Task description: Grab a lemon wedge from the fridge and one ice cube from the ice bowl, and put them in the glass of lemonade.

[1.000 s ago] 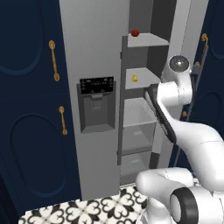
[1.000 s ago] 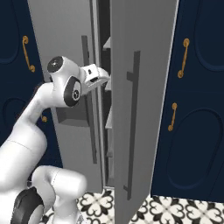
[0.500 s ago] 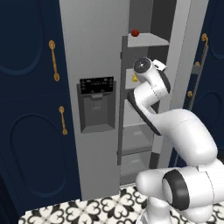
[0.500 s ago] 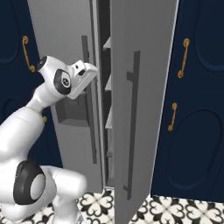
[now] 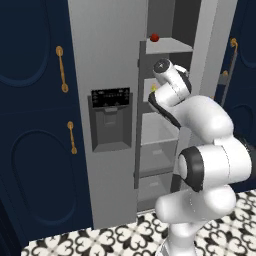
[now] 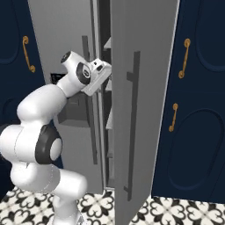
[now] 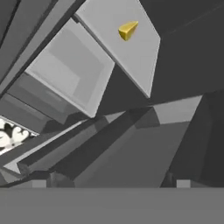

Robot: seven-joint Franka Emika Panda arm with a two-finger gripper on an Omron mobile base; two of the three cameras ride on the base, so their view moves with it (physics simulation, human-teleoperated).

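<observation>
The grey steel fridge point(image 5: 105, 60) stands with its right door point(image 6: 136, 44) swung open and its shelves showing. A small bright yellow lemon wedge point(image 7: 127, 30) lies on a grey shelf, at the top of the hand view. In the left base view a sliver of the lemon wedge point(image 5: 153, 89) peeks out beside my wrist. My gripper point(image 7: 109, 181) is open, its fingertips point(image 7: 52, 179) wide apart and nothing between them, still well short of the wedge. My hand point(image 6: 99, 77) sits at the fridge opening at mid-shelf height. The ice bowl and the glass of lemonade are out of view.
A small red round fruit point(image 5: 154, 37) sits on the top shelf. The dispenser recess point(image 5: 111, 120) is in the shut left door. Navy cabinets with gold handles point(image 5: 62, 67) flank the fridge. The open door's edge and its dark handle point(image 6: 132, 132) stand close to my hand's right.
My arm has swung left from beside the open door to the shelf opening, and the elbow has risen. The fridge and the fruit have not moved.
</observation>
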